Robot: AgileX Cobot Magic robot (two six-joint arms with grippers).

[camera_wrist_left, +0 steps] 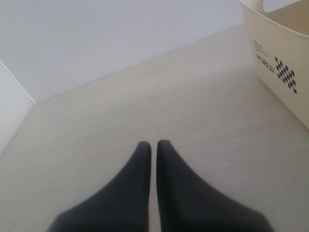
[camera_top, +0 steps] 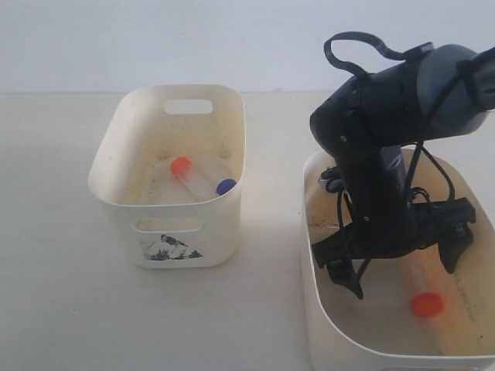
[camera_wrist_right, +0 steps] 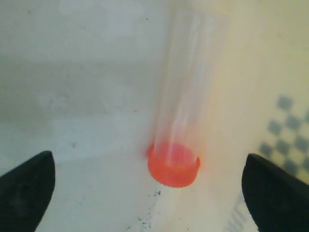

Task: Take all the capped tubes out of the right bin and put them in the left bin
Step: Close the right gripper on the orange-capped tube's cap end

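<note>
My right gripper (camera_top: 402, 274) reaches down inside the right bin (camera_top: 340, 336), open wide. An orange-capped tube (camera_top: 427, 304) lies on the bin floor just in front of its fingers. In the right wrist view this tube (camera_wrist_right: 175, 165) sits between the two fingertips (camera_wrist_right: 26, 186), touching neither, and the right gripper (camera_wrist_right: 149, 193) holds nothing. A small blue shape (camera_top: 332, 180) shows behind the arm; I cannot tell whether it is a cap. The left bin (camera_top: 124, 154) holds an orange-capped tube (camera_top: 181, 165) and a blue-capped tube (camera_top: 226, 185). My left gripper (camera_wrist_left: 153, 145) is shut and empty over the bare table.
The right arm's black body (camera_top: 379, 178) and cables fill the back of the right bin. A faint checker mark (camera_wrist_right: 285, 125) shows on the bin wall. The left wrist view has a cream bin wall (camera_wrist_left: 282, 67) with a checker print at its edge.
</note>
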